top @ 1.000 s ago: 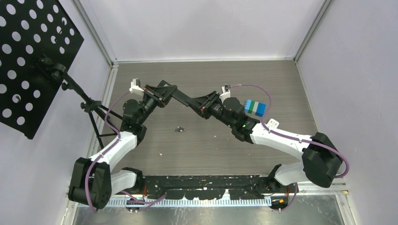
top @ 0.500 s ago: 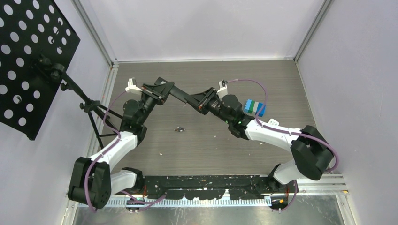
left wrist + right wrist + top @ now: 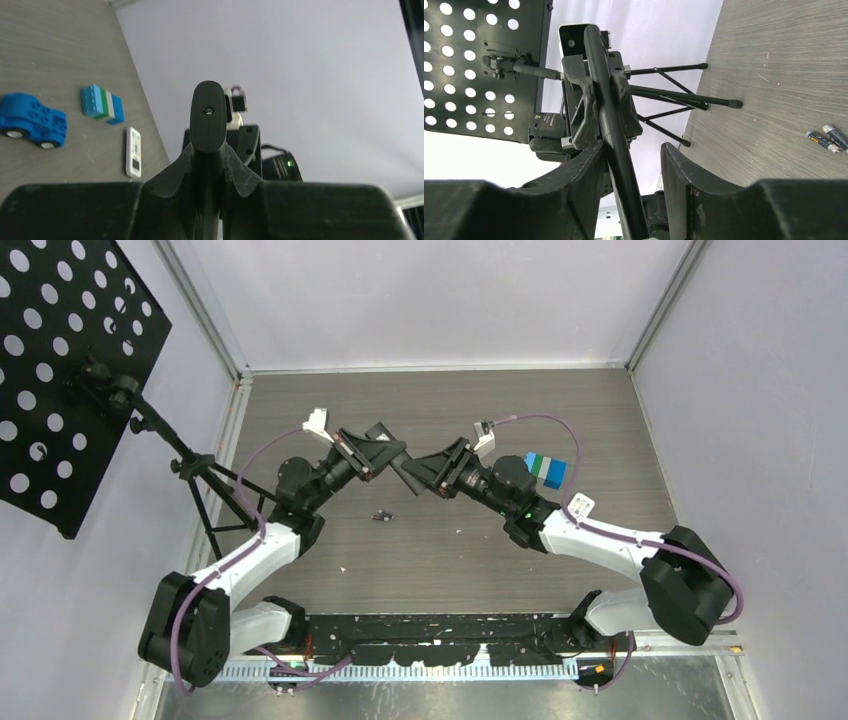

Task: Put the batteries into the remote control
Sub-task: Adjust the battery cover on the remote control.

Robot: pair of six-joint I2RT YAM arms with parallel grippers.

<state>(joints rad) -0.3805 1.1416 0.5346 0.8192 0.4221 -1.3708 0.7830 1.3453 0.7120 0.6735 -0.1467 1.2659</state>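
Batteries (image 3: 381, 515) lie on the table (image 3: 600, 410) below the two grippers in the top view. The left gripper (image 3: 385, 455) and right gripper (image 3: 425, 468) meet in the air at a black remote (image 3: 405, 472).

Left wrist: the jaws pinch the remote (image 3: 208, 120) tight, its rounded end past the fingertips.

Right wrist: the fingers (image 3: 681, 170) stand part open around the remote (image 3: 599, 75). It lies against one finger, clear of the other. Two batteries (image 3: 826, 140) lie right of the fingers.
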